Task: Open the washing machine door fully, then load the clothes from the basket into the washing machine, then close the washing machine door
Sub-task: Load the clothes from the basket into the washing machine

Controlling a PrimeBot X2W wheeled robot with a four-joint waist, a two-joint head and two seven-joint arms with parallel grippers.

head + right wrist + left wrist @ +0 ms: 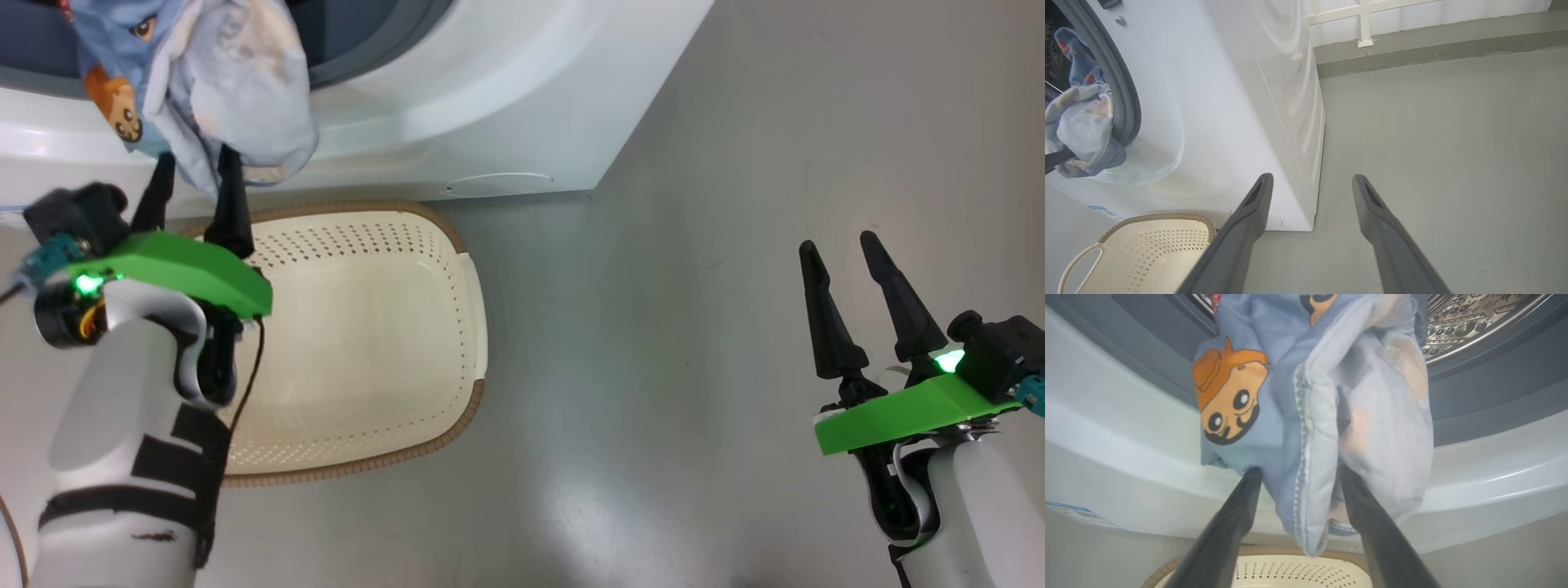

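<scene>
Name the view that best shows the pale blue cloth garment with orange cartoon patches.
Left wrist view: the blue garment hangs close and large over the white washing machine's rim. The head view crops it at top left; the right wrist view shows it small.

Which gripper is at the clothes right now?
The left gripper: its spread jaws flank the clothes hanging out of the washing machine opening. The right gripper, jaws also open, is over bare floor.

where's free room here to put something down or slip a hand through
Bare floor runs between basket and right gripper, beside the washer. The basket's inside is bare too. Crowded: the washer mouth, where clothes hang over the lip at the left gripper.
</scene>
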